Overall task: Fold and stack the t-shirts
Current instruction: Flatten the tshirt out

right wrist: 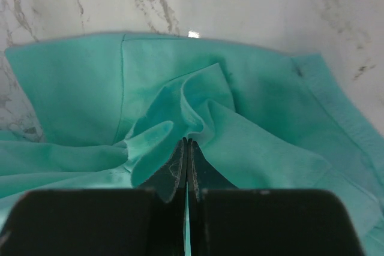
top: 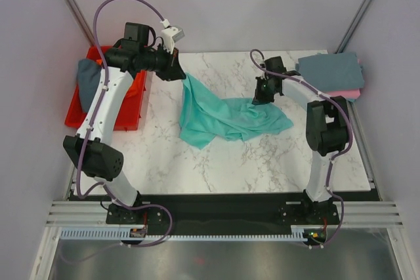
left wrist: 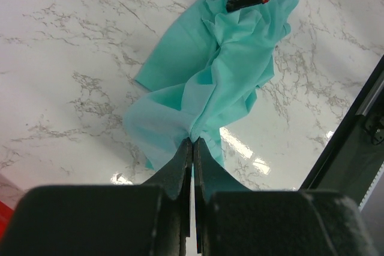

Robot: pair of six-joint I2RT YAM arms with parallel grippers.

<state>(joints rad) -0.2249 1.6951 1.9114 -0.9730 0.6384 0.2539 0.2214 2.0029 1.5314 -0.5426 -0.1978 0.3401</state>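
Top view: teal t-shirt [top: 226, 116] hanging from left gripper [top: 178, 72]; right gripper [top: 261, 99] shut just above it, not pinching it. Left wrist: fabric bunches ahead of clamped fingertips [left wrist: 182, 163]. Right wrist: shut fingertips over loose fabric; suggest pinching it, then pulling apart evenly to flatten

**Marble top and its load**

White, grey-veined marble-pattern tabletop [top: 262, 162]. Centre: teal-turquoise fabric t-shirt [top: 230, 119], crumpled, partly resting on the top. Far right corner: folded pink t-shirt [top: 348, 94] flat on the top, folded slate blue-grey t-shirt [top: 328, 67] stacked over it. Left edge: red plastic bin [top: 136, 103].
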